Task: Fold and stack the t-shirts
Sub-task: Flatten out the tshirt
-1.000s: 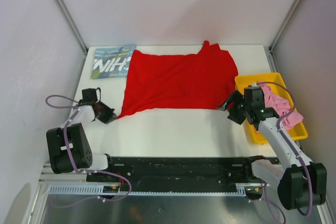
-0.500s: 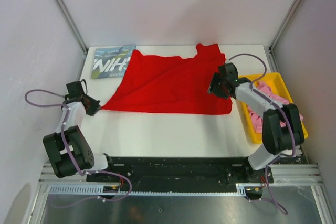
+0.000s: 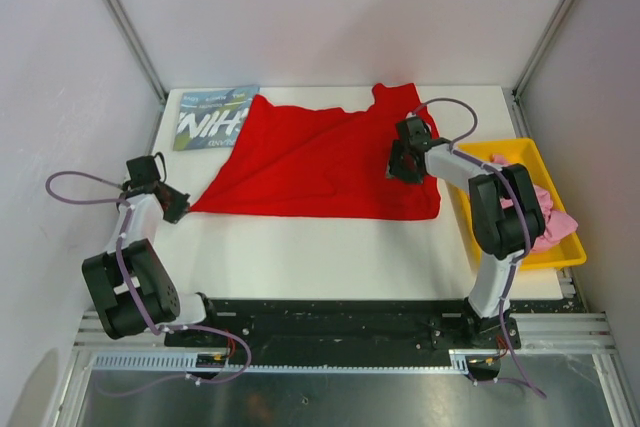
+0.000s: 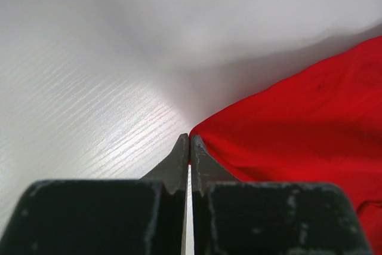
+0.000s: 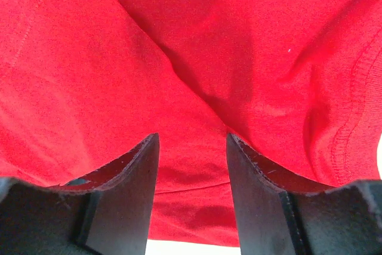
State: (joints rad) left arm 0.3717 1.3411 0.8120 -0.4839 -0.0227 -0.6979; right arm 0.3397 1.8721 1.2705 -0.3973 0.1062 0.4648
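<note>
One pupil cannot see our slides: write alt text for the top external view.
A red t-shirt lies spread on a white table, the left gripper pinching its left corner and the open right gripper over its right part. A blue magazine with white letters lies far left; a pink t-shirt sits in a yellow tray at right.

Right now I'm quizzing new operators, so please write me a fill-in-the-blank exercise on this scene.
The left gripper is ____ on a corner of the red t-shirt.
The right gripper holds its jaws ____ over the red t-shirt.
The pink t-shirt lies in the ____ tray.
The blue magazine lies at the far ____ corner of the table.
Missing words: shut, open, yellow, left.
</note>
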